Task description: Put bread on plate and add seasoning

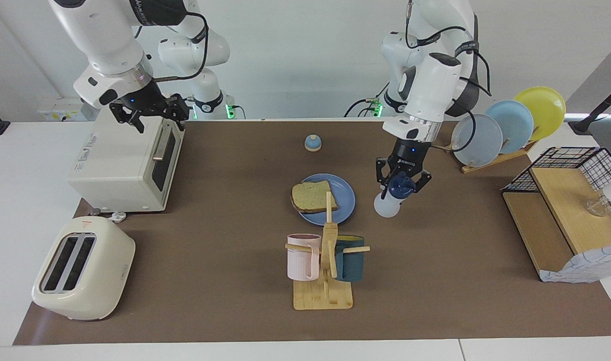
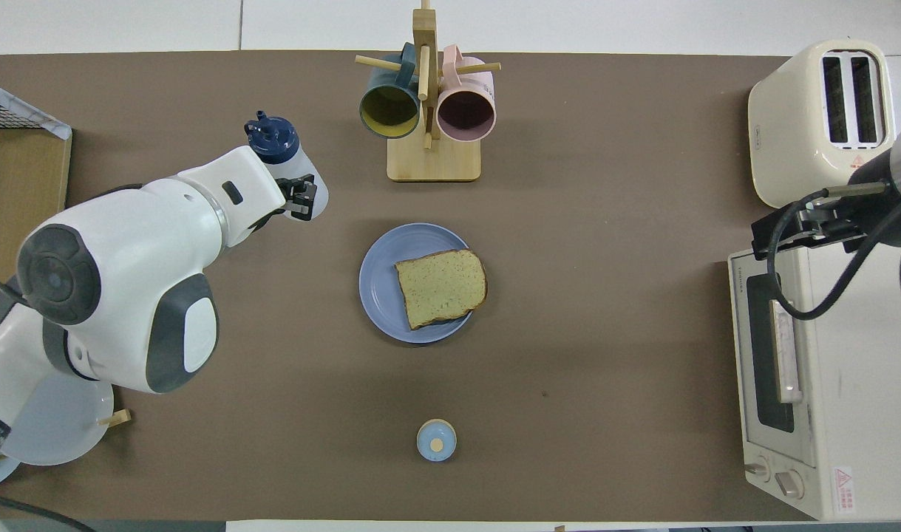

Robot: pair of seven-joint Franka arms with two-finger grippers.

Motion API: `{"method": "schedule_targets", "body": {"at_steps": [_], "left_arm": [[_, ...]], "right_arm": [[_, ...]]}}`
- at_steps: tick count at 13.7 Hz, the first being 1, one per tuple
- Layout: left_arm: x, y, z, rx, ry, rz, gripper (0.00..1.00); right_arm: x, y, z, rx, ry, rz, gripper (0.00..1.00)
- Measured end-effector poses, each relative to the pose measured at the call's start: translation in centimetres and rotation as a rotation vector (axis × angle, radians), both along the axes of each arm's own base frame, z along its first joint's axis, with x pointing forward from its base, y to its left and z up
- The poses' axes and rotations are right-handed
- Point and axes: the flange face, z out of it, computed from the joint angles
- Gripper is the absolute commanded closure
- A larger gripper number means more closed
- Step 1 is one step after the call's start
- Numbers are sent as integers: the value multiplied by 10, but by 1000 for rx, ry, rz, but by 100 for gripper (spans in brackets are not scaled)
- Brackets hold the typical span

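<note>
The bread point(image 1: 313, 196) lies on the plate point(image 1: 346, 199). The left gripper point(image 1: 401, 183) squeezes the seasoning point(image 1: 391, 198) in the air beside the plate — the right gripper point(image 1: 147, 111) waits wide open over the oven point(image 1: 120, 155).

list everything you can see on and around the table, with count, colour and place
toasted bread slice: 1, tan with brown crust, on the blue plate
round flat plate: 1, medium blue, mid-table
translucent plastic seasoning bottle: 1, white with navy cap, held in the air beside the plate
small domed bell: 1, blue, nearer the robots than the plate
wooden mug stand: 1, with a pink mug and a dark teal mug, farther than the plate
toaster oven: 1, cream, right arm's end
two-slot toaster: 1, cream, right arm's end
upright plates in rack: 3, grey, pale blue, yellow, left arm's end
wire-and-wood shelf: 1, left arm's end
left gripper: shut on the bottle
right gripper: open, over the toaster oven
</note>
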Motion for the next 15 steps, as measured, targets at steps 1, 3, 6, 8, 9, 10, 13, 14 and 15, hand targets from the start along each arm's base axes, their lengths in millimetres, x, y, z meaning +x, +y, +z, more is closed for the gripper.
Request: {"method": "schedule_targets", "body": {"at_steps": [1,3,6,8,9,10,13,14,15], "left_arm": [[8,3,-13,-12,-37,39,100],[24,14,-34,-21,-110,92,100],[45,50,-60,-12,-198,166,100],[51,56,-82,0,-248,179,100],[52,54,-95,6,-272,175,100],[53,53,-105,12,-290,172,100],[60,49,-126,21,-335,168,100],[63,49,-133,22,-354,170,100],[64,50,-140,25,-368,172,100]], "right_arm": [[-2,-3,0,0,1,-5,0],[-4,-10,0,1,2,-5,0],[-5,-21,-3,5,9,1,0],[-5,-22,-3,5,9,1,0],[-5,-21,-3,5,9,1,0],[-5,-21,-3,5,7,1,0],[-3,-20,-2,6,-2,3,0],[-3,-20,-2,6,-3,4,0],[-3,-19,-2,6,-3,5,0]]}}
